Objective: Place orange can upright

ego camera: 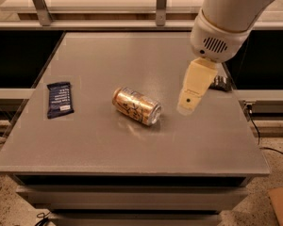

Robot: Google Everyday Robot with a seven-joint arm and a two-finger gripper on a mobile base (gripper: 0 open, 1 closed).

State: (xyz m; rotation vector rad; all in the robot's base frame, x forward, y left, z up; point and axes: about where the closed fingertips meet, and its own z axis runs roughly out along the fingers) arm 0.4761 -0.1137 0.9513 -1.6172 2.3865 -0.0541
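The orange can (pixel 136 106) lies on its side near the middle of the grey table (pixel 132 145), its silver end pointing to the front right. My gripper (pixel 187 108) hangs from the white arm at the upper right, above the table and just right of the can, not touching it.
A dark blue snack wrapper (pixel 60 99) lies flat at the table's left. A dark wrapper (pixel 220 83) at the right edge is mostly hidden behind my arm. Metal rails run behind the table's far edge.
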